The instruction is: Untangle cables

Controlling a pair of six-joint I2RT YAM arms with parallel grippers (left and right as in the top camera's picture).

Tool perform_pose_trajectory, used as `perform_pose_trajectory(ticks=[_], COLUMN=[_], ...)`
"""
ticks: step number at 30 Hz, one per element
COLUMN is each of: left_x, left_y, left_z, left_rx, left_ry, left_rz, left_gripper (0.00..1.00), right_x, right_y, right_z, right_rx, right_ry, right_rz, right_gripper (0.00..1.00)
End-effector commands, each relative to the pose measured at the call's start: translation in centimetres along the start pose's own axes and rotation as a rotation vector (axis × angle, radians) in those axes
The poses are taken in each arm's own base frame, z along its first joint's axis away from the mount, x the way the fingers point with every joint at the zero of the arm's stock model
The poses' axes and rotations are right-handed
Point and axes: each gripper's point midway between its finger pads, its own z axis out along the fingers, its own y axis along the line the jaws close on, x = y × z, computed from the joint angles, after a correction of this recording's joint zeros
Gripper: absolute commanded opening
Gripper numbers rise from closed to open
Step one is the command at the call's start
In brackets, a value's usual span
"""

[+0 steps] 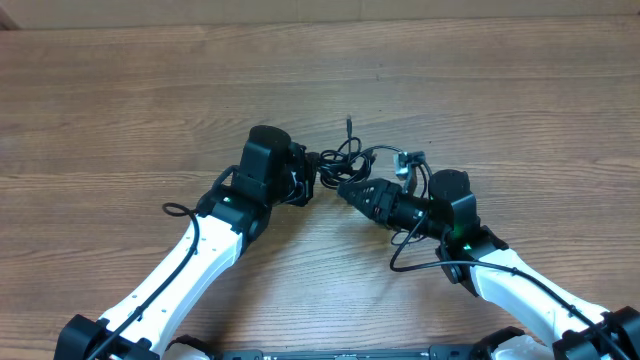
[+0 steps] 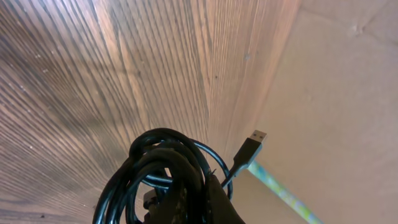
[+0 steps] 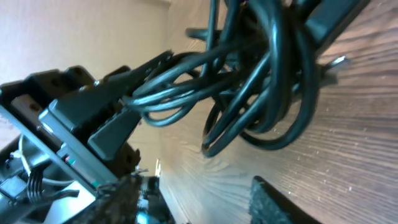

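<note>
The cables (image 1: 345, 158) are a bunch of thin black cords held up between the two arms over the table's middle. One cord end (image 1: 349, 124) sticks out toward the back. My left gripper (image 1: 312, 178) is shut on the cables from the left. In the left wrist view the loops (image 2: 158, 165) wrap over its fingers (image 2: 217, 202), and a USB plug (image 2: 249, 149) hangs free. My right gripper (image 1: 346, 190) points left just below the bunch. Its fingers (image 3: 273, 199) stand apart with only bare table between them, and the cables (image 3: 261, 81) hang beyond the tips.
The wooden table (image 1: 150, 110) stretches out on all sides. A thicker black wire (image 1: 415, 255) loops off the right arm, and another (image 1: 178, 210) off the left arm. The right wrist view shows the left gripper's body (image 3: 81, 118) close by on the left.
</note>
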Motion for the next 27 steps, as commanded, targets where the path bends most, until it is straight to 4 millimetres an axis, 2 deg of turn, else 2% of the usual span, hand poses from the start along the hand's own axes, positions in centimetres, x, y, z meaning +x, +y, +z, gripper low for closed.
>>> perform_pose_trajectory(ticks=[1, 5, 14, 27], left_x=[1.0, 1.4, 3.0, 3.8], left_y=[-0.7, -0.6, -0.5, -0.4], left_z=[-0.4, -0.4, -0.5, -0.6], left_rx=[0.019, 0.014, 0.009, 0.001], left_ry=[0.037, 0.052, 0.134, 0.184], left_rz=[0.032, 0.046, 0.055, 0.065], left_gripper=[0.04, 0.04, 0.04, 0.04], right_x=[-1.0, -0.9, -1.6, -2.2], right_y=[0.4, 0.3, -0.1, -0.4], right_z=[0.0, 0.0, -0.1, -0.1], right_rx=[0.001, 0.003, 0.026, 0.045], right_ry=[-0.045, -0.044, -0.084, -0.122], right_rz=[0.016, 0.017, 0.019, 0.020], right_gripper=[0.49, 0.42, 0.41, 0.37])
